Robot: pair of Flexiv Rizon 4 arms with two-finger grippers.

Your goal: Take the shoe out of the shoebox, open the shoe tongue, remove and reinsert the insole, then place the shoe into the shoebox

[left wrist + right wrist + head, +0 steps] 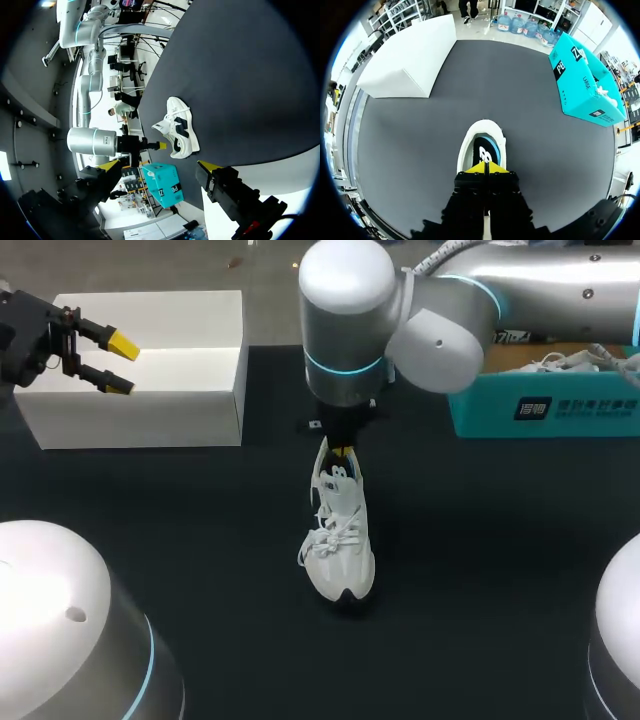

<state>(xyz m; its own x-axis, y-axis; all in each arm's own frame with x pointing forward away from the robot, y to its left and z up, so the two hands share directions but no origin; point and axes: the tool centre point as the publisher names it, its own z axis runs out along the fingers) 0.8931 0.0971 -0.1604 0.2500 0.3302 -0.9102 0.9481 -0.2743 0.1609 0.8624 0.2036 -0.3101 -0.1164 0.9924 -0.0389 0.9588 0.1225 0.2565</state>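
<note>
White shoe (pixel 338 540) is stood on the table (pixel 480 540), between a white box (pixel 150 370) and the teal shoebox (pixel 545 405). The right gripper (pixel 485 167) is pressed shut at the shoe's heel opening. The left gripper (pixel 121 365) is held open over the white box.

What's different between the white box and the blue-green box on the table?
The white box is plain, while the blue-green box carries printed labels. The white box sits at the table's far left, by the open left gripper; the blue-green box sits at the far right. Something white with laces shows at the top of the blue-green box, none at the white box. Both are rectangular and stand on the dark table, apart from the shoe.
</note>
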